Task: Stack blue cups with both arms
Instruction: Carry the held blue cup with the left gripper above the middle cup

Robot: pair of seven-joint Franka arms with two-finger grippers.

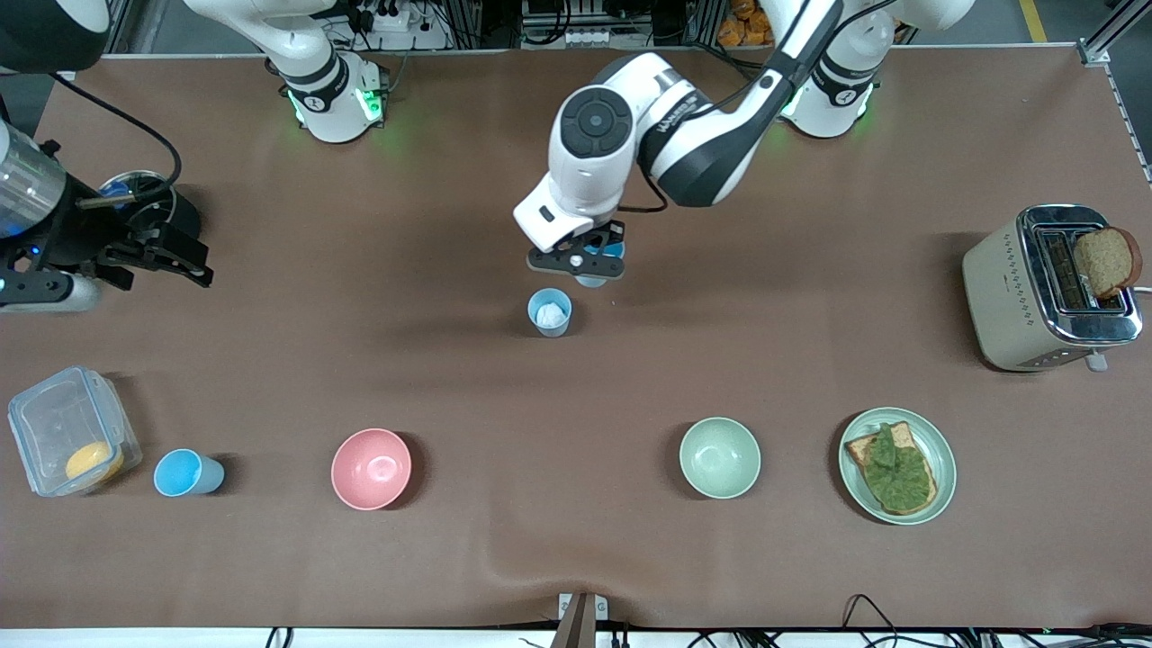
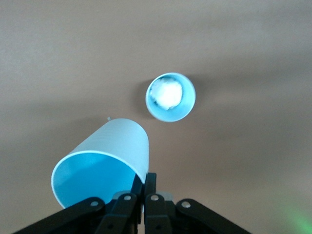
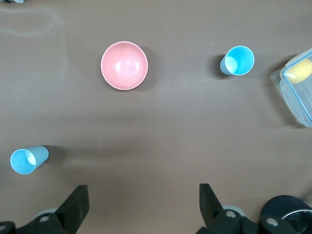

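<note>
I see three blue cups. One paler cup (image 1: 549, 312) stands upright mid-bench with something white inside. A sky-blue cup (image 2: 105, 158) hangs tilted in my left claw (image 1: 577, 261), pinched by its rim, above and just beside that paler cup. Another sky-blue cup (image 1: 184, 472) stands well apart, toward the right arm's end.

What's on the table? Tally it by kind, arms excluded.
Blue cups: 3
Bowls: 2
Plates: 1
Toasters: 1
Plastic boxes: 1
Metal pots: 1
Total: 9
</note>
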